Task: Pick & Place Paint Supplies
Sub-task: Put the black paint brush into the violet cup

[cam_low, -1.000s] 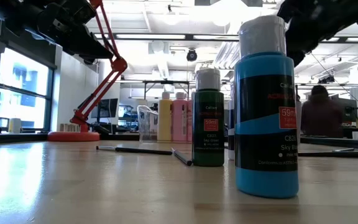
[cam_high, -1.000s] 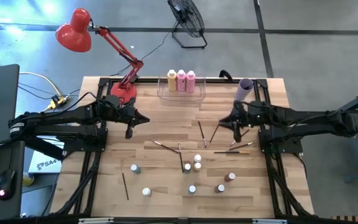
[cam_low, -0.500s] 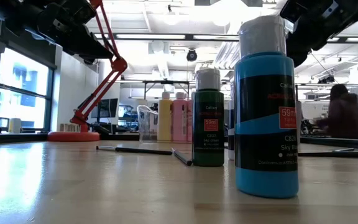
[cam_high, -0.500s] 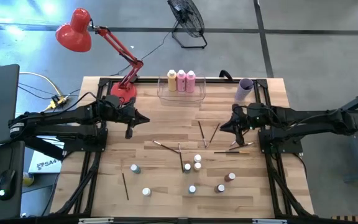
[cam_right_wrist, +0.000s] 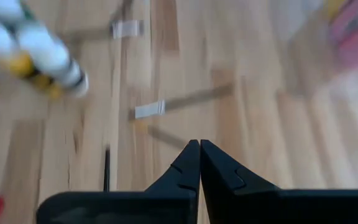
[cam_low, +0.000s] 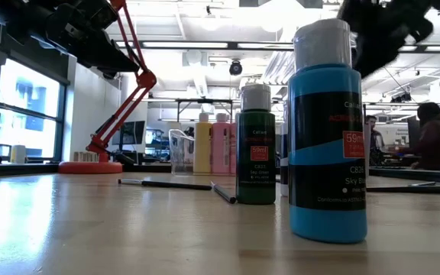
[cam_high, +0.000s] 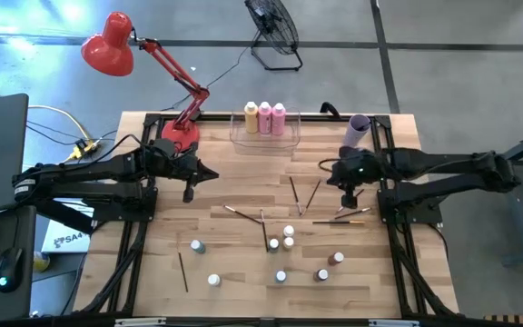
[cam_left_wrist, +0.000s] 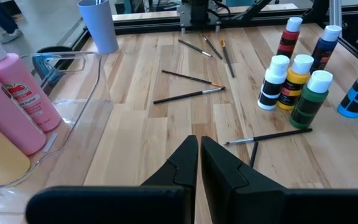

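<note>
Right gripper (cam_high: 349,201) over paintbrushes (cam_high: 301,193) mid-table, jaws pressed together, apparently on nothing given blurred wrist view; left gripper (cam_high: 188,194) idle at table's left, fingers closed; 3 tall bottles (cam_high: 265,117) in clear bin (cam_high: 236,138), small bottles (cam_high: 284,238) standing toward front edge.

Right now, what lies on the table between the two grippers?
In the high view, between the left gripper and the right gripper lie two thin paintbrushes, near the right one; the rest is bare wood.

Both claws (cam_left_wrist: 199,163) (cam_right_wrist: 199,163) closed, empty
</note>
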### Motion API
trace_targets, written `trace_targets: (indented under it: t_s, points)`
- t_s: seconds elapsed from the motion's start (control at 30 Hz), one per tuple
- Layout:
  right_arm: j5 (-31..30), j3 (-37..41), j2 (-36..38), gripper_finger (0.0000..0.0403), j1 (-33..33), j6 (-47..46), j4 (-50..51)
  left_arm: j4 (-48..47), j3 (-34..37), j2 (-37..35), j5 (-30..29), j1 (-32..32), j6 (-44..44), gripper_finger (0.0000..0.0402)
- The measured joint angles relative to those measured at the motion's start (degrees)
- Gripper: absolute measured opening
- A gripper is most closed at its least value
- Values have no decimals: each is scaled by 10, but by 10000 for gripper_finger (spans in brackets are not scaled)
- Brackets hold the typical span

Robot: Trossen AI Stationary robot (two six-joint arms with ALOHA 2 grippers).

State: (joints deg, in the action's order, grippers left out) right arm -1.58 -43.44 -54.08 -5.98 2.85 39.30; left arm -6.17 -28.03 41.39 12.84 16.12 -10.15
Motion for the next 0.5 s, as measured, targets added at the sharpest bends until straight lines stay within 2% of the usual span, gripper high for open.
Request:
trace_targets:
  t_s: [0.2, 0.5]
  points:
    - [0, 0, -76, 2, 1, 0, 90, 0, 0, 0, 0, 0, 0, 17]
    - [29, 0, -159, 2, 9, 16, 91, 0, 0, 0, 0, 0, 0, 17]
